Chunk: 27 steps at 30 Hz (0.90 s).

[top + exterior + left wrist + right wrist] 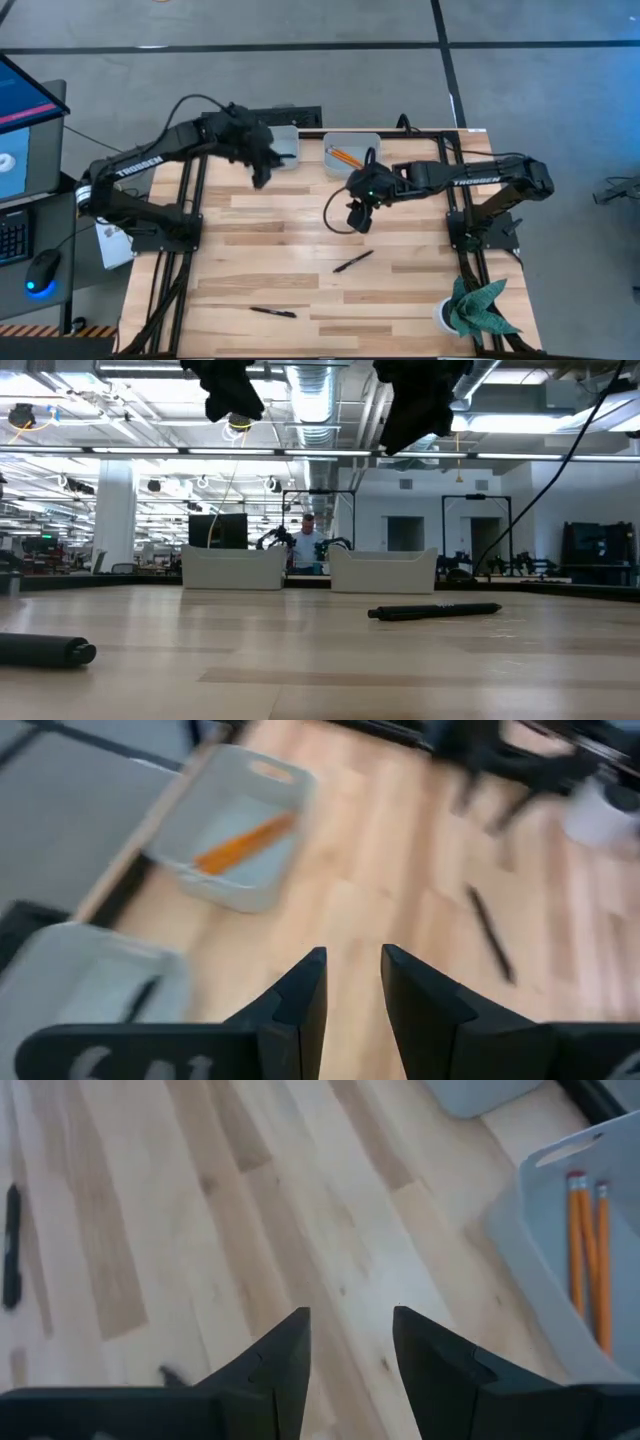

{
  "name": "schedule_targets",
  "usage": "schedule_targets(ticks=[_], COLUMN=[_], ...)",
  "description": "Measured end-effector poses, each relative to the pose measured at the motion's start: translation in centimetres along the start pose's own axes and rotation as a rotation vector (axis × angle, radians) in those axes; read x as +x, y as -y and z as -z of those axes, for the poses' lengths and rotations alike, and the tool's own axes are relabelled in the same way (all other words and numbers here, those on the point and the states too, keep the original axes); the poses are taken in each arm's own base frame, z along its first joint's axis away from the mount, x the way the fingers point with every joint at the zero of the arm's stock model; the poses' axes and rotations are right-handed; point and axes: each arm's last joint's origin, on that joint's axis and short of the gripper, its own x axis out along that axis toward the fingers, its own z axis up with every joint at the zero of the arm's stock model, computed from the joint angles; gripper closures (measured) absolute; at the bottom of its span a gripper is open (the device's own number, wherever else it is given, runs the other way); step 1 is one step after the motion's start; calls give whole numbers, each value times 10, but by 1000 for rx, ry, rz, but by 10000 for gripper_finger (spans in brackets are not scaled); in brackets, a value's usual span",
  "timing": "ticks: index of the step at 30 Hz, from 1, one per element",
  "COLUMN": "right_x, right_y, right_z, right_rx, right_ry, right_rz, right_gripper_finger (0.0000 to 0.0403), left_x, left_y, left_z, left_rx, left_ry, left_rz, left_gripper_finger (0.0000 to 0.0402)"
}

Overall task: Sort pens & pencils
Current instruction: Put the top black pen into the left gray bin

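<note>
Hovering empty above the wooden table (300, 215), both the left gripper (352, 982) and right gripper (350, 1342) have jaws parted. Two pencils (588, 1250) lie in the right grey bin (352, 141); two pens (353, 261) rest on the tabletop, well apart.

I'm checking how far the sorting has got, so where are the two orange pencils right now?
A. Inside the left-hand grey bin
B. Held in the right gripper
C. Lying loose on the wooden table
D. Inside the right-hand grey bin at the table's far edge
D. The pencils lie together inside the right-hand bin, as the right wrist view also shows; both grippers are empty, and only black pens remain on the table.
</note>
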Motion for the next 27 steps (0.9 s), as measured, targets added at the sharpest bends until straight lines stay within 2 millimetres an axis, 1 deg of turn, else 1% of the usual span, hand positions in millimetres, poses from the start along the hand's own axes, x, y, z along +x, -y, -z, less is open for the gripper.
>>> schedule_targets(ticks=[4, 8, 13, 17, 20, 27], right_x=[-2, -4, -5, -6, -7, -7], right_y=[-11, -21, -30, -35, -36, -35], right_z=[5, 9, 12, 13, 14, 14], right_rx=[-34, -57, -80, -86, -83, -90], right_ry=[-25, -47, -53, -52, -53, -55], right_rz=[-42, -120, -152, -162, -164, -159], right_gripper_finger=[236, 231, 225, 221, 219, 220], left_x=[4, 7, 15, 26, 33, 47], left_y=[30, 59, 82, 93, 98, 98], left_z=[3, 9, 25, 43, 56, 82], left_rx=[65, 150, 182, 189, 195, 220], left_ry=[-25, -35, -87, -140, -185, -250], left_rz=[93, 139, 176, 188, 176, 84], left_gripper_finger=[313, 313, 313, 313, 313, 313])
